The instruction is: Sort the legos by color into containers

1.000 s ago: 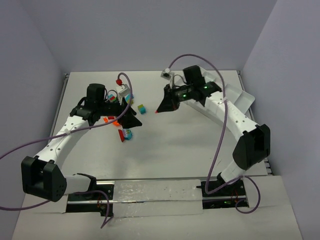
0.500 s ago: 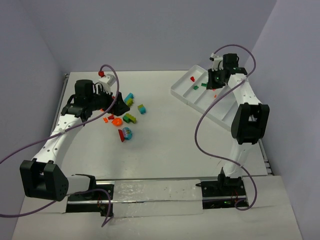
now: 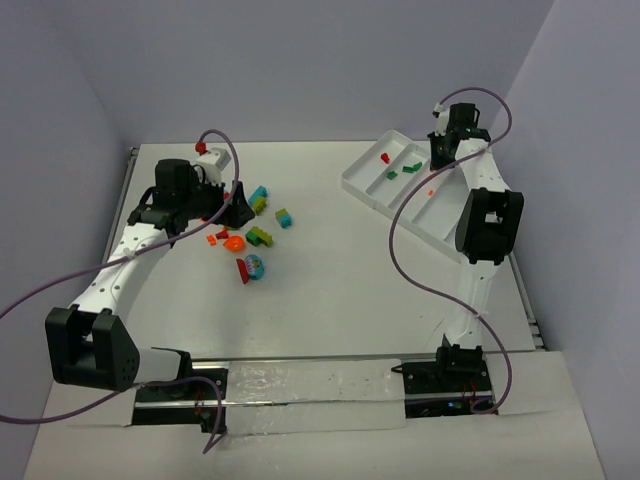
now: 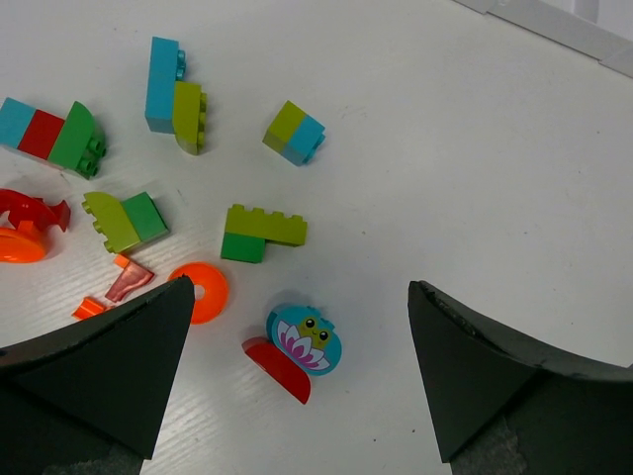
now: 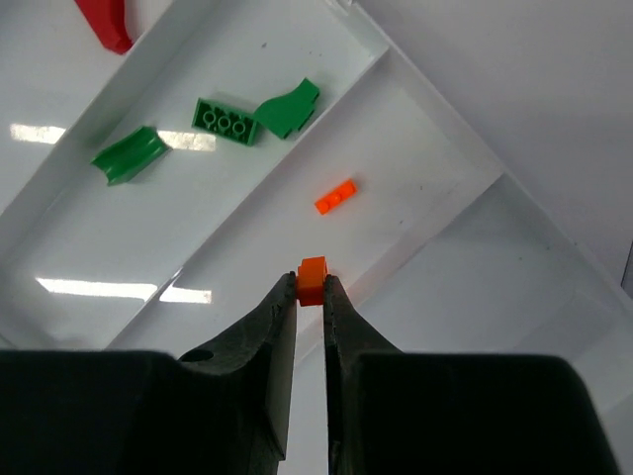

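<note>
The loose legos (image 3: 250, 225) lie on the white table left of centre. My left gripper (image 3: 228, 208) hovers over them, open and empty (image 4: 301, 287). Below it are a cyan round brick with a flower (image 4: 307, 339) on a red piece (image 4: 277, 368), an orange ring (image 4: 203, 290) and a green and yellow-green brick (image 4: 259, 233). The white tray (image 3: 350, 178) stands at the back right. My right gripper (image 3: 445, 145) is above it, shut (image 5: 311, 280) on a small orange brick (image 5: 313, 272). Below it, one compartment holds another orange brick (image 5: 335, 197). The neighbouring compartment holds green pieces (image 5: 226, 121).
A red piece (image 5: 104, 22) lies in the tray's farthest compartment. More bricks in cyan, red and green (image 4: 54, 134) and orange bits (image 4: 20, 242) lie at the left of the pile. Purple cables (image 3: 400, 230) loop over the table beside both arms. Walls close off the back and sides.
</note>
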Controlling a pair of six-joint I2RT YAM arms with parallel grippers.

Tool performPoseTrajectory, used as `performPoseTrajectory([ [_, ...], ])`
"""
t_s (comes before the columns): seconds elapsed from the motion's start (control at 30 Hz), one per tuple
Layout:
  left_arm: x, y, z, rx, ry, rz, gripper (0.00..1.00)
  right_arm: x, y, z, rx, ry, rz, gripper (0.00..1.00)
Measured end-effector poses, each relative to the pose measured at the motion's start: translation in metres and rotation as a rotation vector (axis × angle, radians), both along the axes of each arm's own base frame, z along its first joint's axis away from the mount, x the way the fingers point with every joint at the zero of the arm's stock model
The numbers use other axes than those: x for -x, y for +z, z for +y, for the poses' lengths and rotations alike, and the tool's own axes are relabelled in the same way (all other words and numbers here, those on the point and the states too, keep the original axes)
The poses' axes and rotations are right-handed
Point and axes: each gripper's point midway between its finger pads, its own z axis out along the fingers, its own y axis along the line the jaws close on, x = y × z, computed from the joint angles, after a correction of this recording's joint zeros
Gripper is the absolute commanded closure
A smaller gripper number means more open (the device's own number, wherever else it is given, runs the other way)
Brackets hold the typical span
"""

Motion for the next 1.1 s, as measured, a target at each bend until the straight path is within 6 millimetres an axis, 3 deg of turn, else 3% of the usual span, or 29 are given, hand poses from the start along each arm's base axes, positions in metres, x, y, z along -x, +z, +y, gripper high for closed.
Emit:
performPoseTrajectory([
  [0.13, -0.002, -0.001, 0.003, -0.012, 0.016, -0.002, 0.01, -0.018, -0.006, -0.005, 0.006, -0.025, -0.023, 0.89],
  [0.37, -0.007, -0.002, 0.011, -0.039, 0.056, -0.013, 0.01, -0.034, -0.012, -0.011, 0.015, -0.066, -0.045, 0.76],
  [0.6, -0.012, -0.004, 0.025, -0.060, 0.103, -0.016, 0.01, -0.039, -0.007, -0.015, 0.015, -0.089, -0.067, 0.47],
  [0.7, -0.015, -0.004, 0.034, -0.068, 0.127, -0.017, 0.01, -0.039, -0.006, -0.014, 0.011, -0.093, -0.068, 0.44],
  [0.87, -0.016, -0.011, 0.055, -0.101, 0.147, -0.012, 0.10, -0.039, -0.006, -0.013, 0.003, -0.092, -0.067, 0.41],
  [1.0, -0.009, -0.030, 0.079, -0.147, 0.153, 0.022, 0.20, -0.029, -0.001, -0.001, -0.033, -0.065, -0.053, 0.32],
  [1.1, 0.001, -0.051, 0.098, -0.192, 0.156, 0.064, 0.23, -0.014, 0.016, 0.014, -0.062, -0.034, -0.056, 0.23],
])
